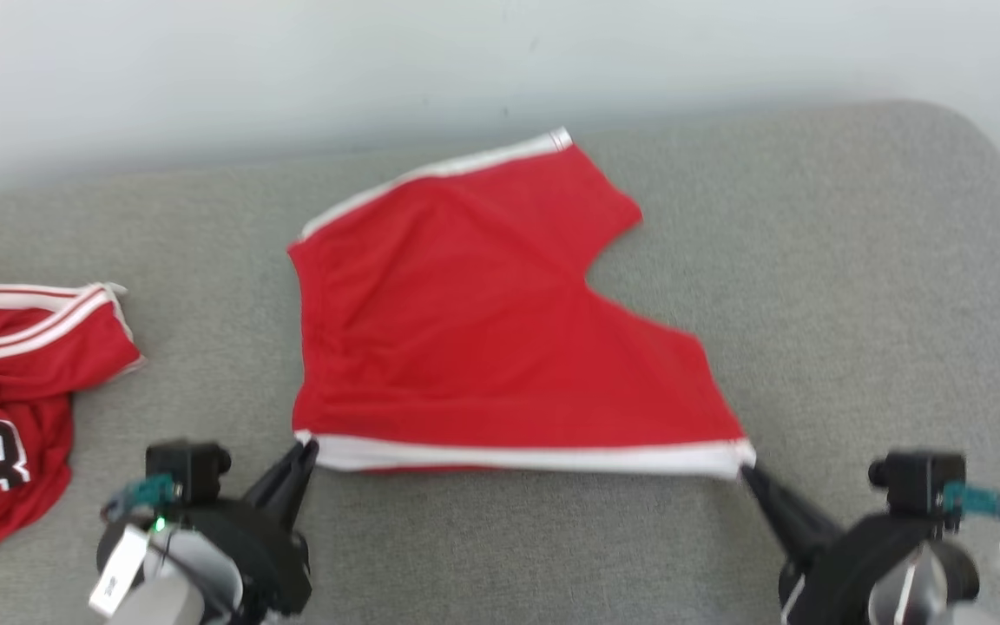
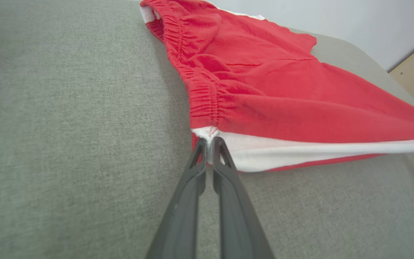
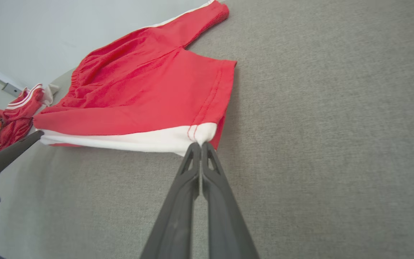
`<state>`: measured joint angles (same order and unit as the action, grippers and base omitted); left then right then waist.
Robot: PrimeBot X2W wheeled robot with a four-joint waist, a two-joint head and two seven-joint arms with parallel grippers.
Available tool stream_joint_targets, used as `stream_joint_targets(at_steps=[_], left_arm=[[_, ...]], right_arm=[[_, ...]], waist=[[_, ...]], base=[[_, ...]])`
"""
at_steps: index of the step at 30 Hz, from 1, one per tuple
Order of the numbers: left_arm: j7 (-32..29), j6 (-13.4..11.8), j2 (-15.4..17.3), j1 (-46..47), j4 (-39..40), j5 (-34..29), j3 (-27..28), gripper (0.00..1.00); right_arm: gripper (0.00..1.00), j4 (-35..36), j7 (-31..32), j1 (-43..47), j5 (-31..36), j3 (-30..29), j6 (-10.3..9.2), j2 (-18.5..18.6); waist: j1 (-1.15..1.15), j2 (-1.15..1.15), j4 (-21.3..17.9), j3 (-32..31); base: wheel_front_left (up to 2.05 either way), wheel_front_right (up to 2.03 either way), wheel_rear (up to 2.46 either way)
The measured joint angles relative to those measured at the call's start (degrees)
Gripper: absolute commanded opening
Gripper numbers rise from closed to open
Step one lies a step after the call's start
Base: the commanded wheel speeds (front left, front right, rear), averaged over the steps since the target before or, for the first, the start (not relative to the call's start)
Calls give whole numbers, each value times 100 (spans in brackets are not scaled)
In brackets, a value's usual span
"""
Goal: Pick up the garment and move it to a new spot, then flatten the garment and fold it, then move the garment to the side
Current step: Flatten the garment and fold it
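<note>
The garment (image 1: 483,321) is a pair of red shorts with white side stripes, spread on the grey cushion with its waistband to the left. My left gripper (image 1: 305,450) is shut on the near left corner of the garment (image 2: 264,97), at the white stripe by the waistband. My right gripper (image 1: 745,469) is shut on the near right corner, at the white stripe by the leg hem of the garment (image 3: 146,93). The near white edge is stretched taut and slightly raised between both grippers. In the right wrist view the left gripper (image 3: 40,133) shows at the far left.
A red jersey (image 1: 5,382) with white stripes and black numbers lies crumpled at the left of the grey cushion (image 1: 856,286). A pale wall runs behind the cushion. Bare cushion lies to the right of the shorts and along the near edge.
</note>
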<state>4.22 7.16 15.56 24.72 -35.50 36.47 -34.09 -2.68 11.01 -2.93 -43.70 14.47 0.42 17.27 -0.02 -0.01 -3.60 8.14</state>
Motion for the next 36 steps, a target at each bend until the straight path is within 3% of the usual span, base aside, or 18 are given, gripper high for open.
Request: stream_joint_targets(at_steps=[10, 19, 20, 21, 22, 23, 31, 36], left_arm=[[192, 0, 227, -882, 679, 27, -124, 0], [194, -129, 402, -1307, 971, -14, -188, 0], [194, -154, 402, -1312, 1016, -14, -188, 13], [194, -171, 400, -1315, 1048, -18, -191, 35], [189, -220, 401, -1328, 1062, -30, -197, 86], [186, -231, 407, -1357, 1076, -54, -209, 100], [142, -381, 437, -1442, 1220, -149, -250, 100], [600, -588, 417, -1536, 1539, -26, 164, 100]], right_arm=[[0, 824, 393, 1139, -261, 115, -154, 116], [0, 1035, 673, 1327, -276, 154, -346, 200], [16, 1035, 704, 1328, -276, 170, -349, 212], [35, 1035, 721, 1327, -276, 178, -355, 215], [40, 1034, 737, 1324, -274, 202, -354, 226], [100, 1027, 775, 1324, -274, 225, -354, 238], [100, 727, 795, 1316, -79, 201, -456, 325], [100, 775, 444, 1277, -56, -35, -504, 204]], waist=[[1, 0, 155, -358], [2, 0, 147, -302], [2, 0, 148, -292], [2, 0, 151, -283], [2, 0, 155, -276], [2, 0, 161, -268], [2, 1, 265, -238], [2, 1, 356, -279]], base=[[0, 0, 0], [0, 0, 0], [0, 0, 0], [0, 0, 0], [0, 0, 0], [0, 0, 0], [0, 0, 0], [0, 0, 0]])
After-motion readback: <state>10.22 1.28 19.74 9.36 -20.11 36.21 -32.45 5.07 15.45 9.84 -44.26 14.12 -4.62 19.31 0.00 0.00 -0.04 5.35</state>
